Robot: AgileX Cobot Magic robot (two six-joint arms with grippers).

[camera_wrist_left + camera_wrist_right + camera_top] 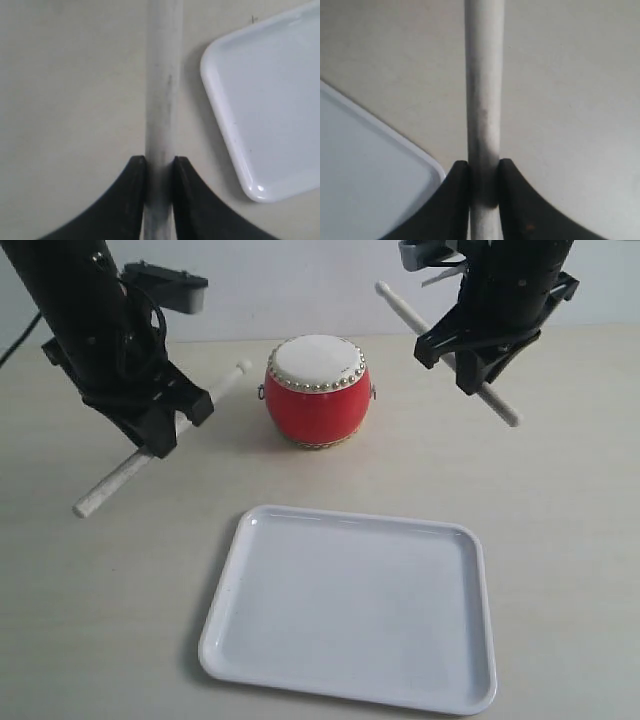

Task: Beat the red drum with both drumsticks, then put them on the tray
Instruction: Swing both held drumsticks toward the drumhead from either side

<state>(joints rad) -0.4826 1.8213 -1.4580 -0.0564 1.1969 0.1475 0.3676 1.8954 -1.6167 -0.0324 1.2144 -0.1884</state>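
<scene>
The red drum (318, 390) with a cream skin stands upright at the back middle of the table. The white tray (350, 605) lies in front of it with nothing on it. My left gripper (160, 430) is shut on a pale drumstick (125, 472) left of the drum; the stick slants up toward the drum without touching it. In the left wrist view the black fingers (135, 185) clamp that drumstick (162, 85), with a corner of the tray (270, 100) beside it. My right gripper (480, 365) is shut on the other drumstick (400, 305), raised right of the drum. The right wrist view shows this drumstick (484, 85) pinched between the fingers (512, 190).
The pale tabletop (560, 500) spreads around the drum and tray. Both black arms hang over the back corners, left (90, 320) and right (515, 285). A light wall runs behind the table.
</scene>
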